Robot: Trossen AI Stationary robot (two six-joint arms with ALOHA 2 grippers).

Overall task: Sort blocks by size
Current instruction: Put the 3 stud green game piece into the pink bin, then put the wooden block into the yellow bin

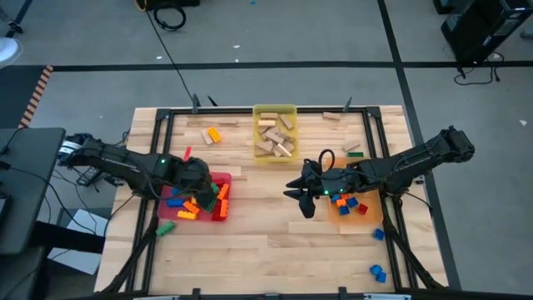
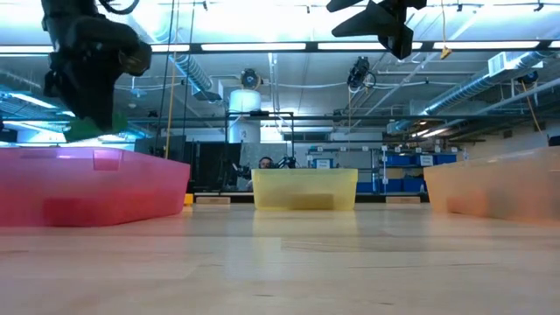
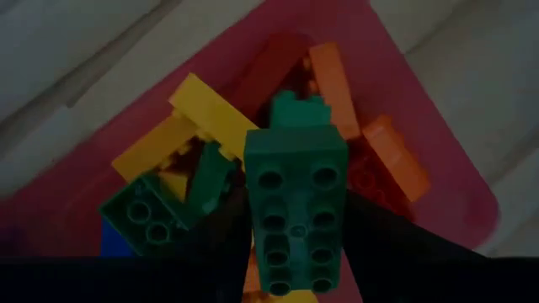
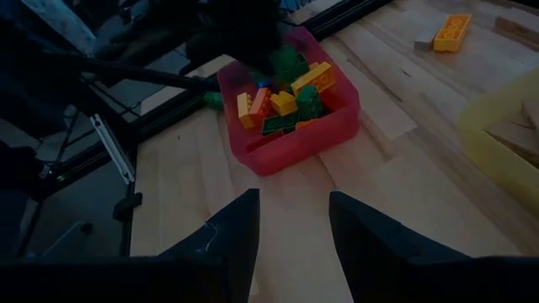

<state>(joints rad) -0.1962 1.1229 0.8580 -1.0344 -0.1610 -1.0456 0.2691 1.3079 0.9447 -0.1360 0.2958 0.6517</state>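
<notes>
Green brick over the red tray

Our left gripper point(image 3: 295, 252) clamps the long green brick point(image 3: 295, 202); right gripper point(image 4: 293, 220) apart, empty, at three o'clock; released crooked, it may bounce out

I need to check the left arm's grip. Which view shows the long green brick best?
The left wrist view: the long green brick fills the frame between the left gripper fingers, over the red tray. High view shows only a green speck; low view a hint; right wrist view leaves it indistinct.

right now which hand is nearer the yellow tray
Right. The right hand sits just below-right of the yellow tray; the left hand hangs farther off, over the red tray.
</notes>
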